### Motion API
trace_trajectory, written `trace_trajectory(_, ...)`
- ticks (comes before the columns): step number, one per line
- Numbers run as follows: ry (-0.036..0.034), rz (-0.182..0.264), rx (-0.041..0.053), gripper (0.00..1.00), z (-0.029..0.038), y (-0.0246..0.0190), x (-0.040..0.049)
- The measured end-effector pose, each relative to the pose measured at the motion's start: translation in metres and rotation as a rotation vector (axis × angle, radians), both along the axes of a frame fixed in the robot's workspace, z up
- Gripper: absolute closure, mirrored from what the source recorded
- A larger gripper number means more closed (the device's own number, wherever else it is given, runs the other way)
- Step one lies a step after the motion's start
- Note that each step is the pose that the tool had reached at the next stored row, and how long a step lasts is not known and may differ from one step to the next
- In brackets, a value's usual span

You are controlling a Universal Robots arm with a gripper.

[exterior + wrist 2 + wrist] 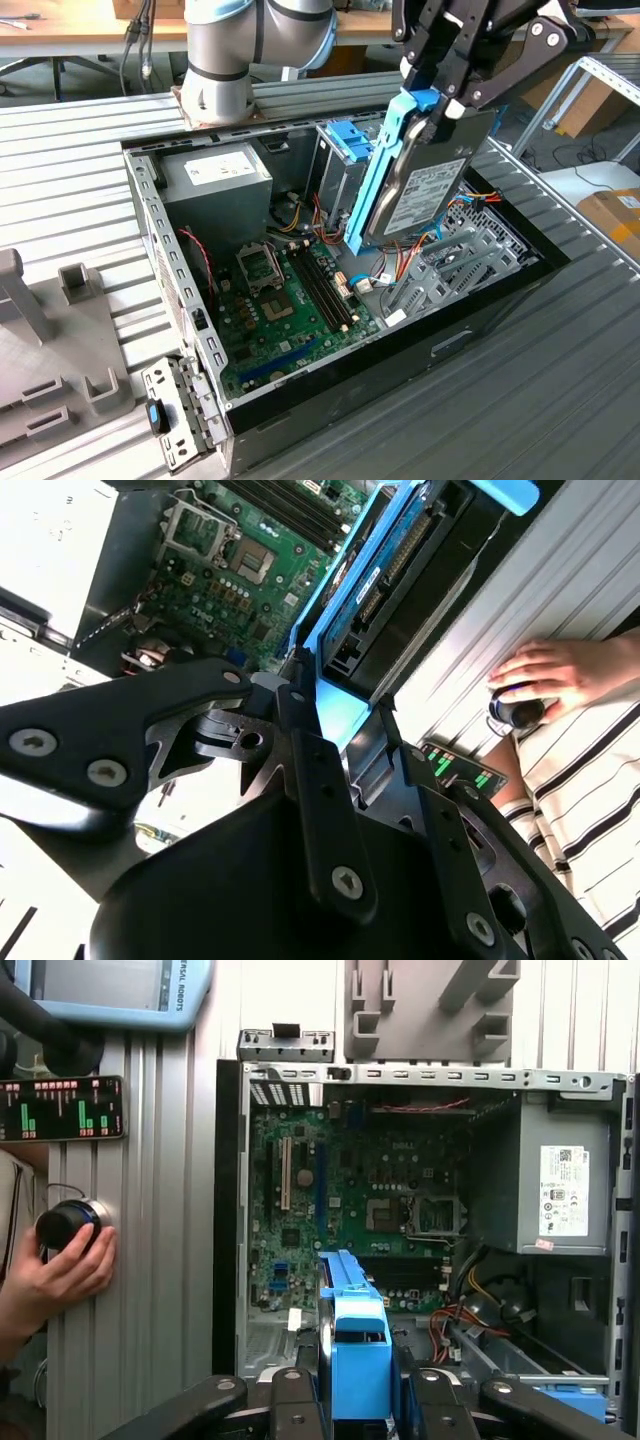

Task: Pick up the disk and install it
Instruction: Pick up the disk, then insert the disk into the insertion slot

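The gripper point(435, 100) point(345, 705) point(358, 1360) was clamped on the blue end tab of the disk point(425, 195) point(400, 570) point(357, 1325). It held the disk on edge and tilted over the open computer case point(150, 220), just beside the grey drive cage point(335, 160) with its blue latch. Beneath the disk lay the green motherboard point(290, 310) point(300, 1190), and the case stood on the ribbed grey desk point(560, 380), where a person's hand point(55, 1275) rested on a black knob point(65, 1225) beside the case.

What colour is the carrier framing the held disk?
The disk has a bright blue carrier; exterior view shows it best.
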State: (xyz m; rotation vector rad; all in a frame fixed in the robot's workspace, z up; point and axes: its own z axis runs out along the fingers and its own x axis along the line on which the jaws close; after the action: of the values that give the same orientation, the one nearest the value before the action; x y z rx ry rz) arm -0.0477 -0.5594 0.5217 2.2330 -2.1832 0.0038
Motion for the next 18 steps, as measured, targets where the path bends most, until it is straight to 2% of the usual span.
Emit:
trace_trajectory(2, 0.0001, 0.0, -0.0002, 0.64, 0.0, -0.0054, 0.0016)
trace_trajectory(6, 0.0001, -0.001, -0.0002, 0.64, -0.0001, -0.0117, 0.0066)
trace_trajectory(12, 0.0002, -0.001, -0.0002, 0.64, -0.0006, -0.0126, 0.0268)
trace_trajectory(14, 0.0002, -0.001, -0.0001, 0.64, -0.0008, -0.0127, 0.0358)
trace_trajectory(16, 0.0003, -0.001, -0.0003, 0.64, -0.001, -0.0127, 0.0496)
trace_trajectory(18, 0.0003, -0.001, -0.0003, 0.64, -0.001, -0.0127, 0.0498)
